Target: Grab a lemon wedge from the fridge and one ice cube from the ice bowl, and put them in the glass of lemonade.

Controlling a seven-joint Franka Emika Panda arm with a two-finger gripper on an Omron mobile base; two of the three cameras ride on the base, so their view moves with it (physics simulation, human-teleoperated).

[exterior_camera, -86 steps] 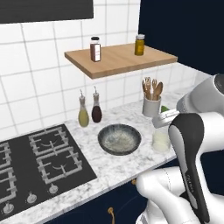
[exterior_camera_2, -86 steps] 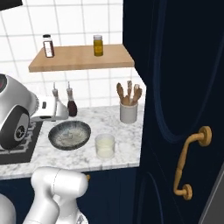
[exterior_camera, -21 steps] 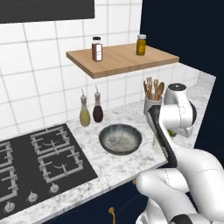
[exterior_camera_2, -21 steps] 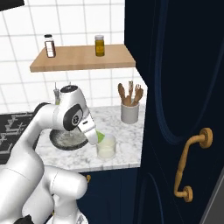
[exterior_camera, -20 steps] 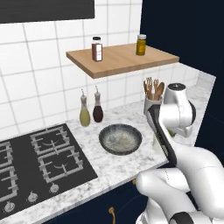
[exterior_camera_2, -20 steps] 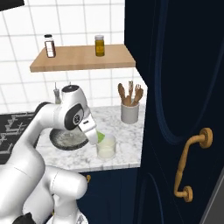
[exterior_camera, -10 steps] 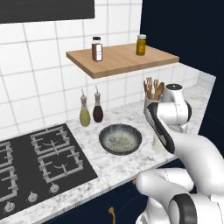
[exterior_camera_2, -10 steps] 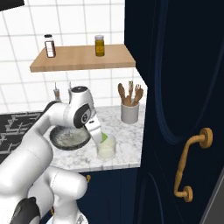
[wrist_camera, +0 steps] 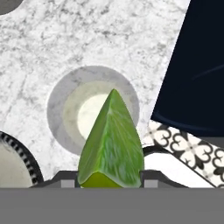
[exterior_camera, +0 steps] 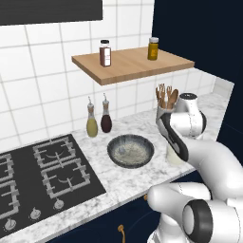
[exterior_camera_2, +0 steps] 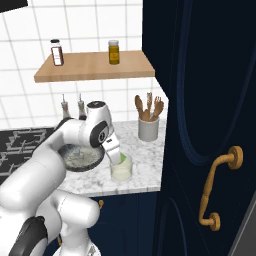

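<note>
My gripper is shut on a green lemon wedge, held point-down right above the glass of lemonade. In the right base view the gripper hangs just over the glass, with the wedge at the rim. The ice bowl stands just left of the glass; its dark rim shows at the hand view's lower left. From the left base view the bowl lies mid-counter and the glass peeks out behind my forearm. The fridge is out of view.
A white utensil cup with wooden spoons stands behind the glass. Two bottles stand at the tiled wall, and a wooden shelf with two jars hangs above. The black hob lies left. A navy door with brass handle borders the counter's right end.
The arm has swung a little to the right, carrying the wedge from the glass's near-left side to over its mouth. The grip is unchanged.
</note>
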